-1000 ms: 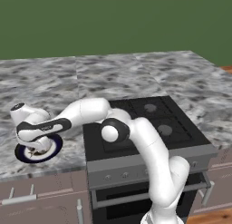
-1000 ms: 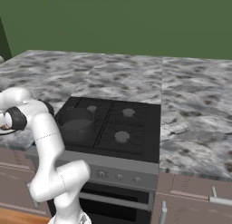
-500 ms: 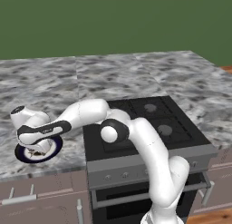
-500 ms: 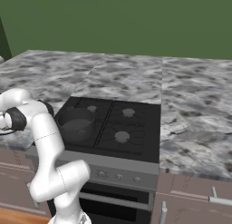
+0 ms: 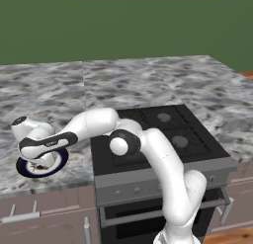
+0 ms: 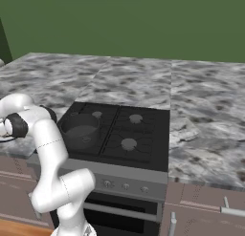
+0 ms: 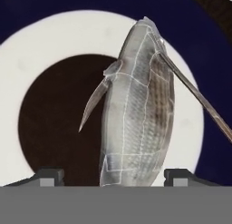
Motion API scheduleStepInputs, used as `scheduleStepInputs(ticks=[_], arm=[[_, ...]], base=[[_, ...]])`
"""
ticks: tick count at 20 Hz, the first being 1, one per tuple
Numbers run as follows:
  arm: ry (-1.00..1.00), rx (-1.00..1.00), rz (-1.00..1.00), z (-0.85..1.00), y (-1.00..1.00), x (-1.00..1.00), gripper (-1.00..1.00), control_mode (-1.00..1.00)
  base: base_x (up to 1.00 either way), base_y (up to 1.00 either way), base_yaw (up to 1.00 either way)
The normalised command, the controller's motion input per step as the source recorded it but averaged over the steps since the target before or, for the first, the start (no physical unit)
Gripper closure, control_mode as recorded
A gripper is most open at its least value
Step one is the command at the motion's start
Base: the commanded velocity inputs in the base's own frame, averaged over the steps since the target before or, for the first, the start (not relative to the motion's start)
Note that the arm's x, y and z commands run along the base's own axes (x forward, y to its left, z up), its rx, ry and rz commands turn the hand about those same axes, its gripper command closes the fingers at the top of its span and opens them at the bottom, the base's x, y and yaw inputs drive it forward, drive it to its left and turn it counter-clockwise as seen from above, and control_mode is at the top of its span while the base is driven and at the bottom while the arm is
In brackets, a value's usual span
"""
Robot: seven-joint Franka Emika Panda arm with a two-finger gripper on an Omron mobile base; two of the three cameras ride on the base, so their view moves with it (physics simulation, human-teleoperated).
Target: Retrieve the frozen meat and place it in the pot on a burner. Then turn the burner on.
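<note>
From my station I find the gripper [image 7: 113,175] spread open astride the frozen meat [image 7: 138,109], a scaly fish-shaped lump lying on the blue-rimmed plate [image 5: 58,161] left of the cooktop [image 6: 119,130]; I judge it stiff, light, probably slick, best pinched across its thick middle.

No readable text, label, brand or number anywhere. Stove front [image 6: 119,182] carries knobs but no legible markings. Plate [image 7: 27,55] and counter [image 5: 123,85] bear no writing either.
</note>
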Motion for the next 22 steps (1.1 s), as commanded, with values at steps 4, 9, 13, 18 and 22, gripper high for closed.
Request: scheduleStepInputs(ticks=[4,9,13,18,22], arm=[[0.00,0.00,0.00,-0.04,0.00,0.00,1.00,-1.00],[0.00,0.00,0.00,-0.01,0.00,0.00,1.00,-1.00],[0.00,0.00,-0.01,0.00,-0.22,0.00,1.00,-1.00],[-0.08,0.00,0.00,0.22,-0.27,-0.21,1.00,-1.00],[-0.14,0.00,0.00,0.75,-0.55,-0.52,1.00,-1.00]], base=[[0.00,0.00,0.00],[0.00,0.00,0.00],[0.00,0.00,0.00],[0.00,0.00,0.00],[0.00,0.00,0.00]])
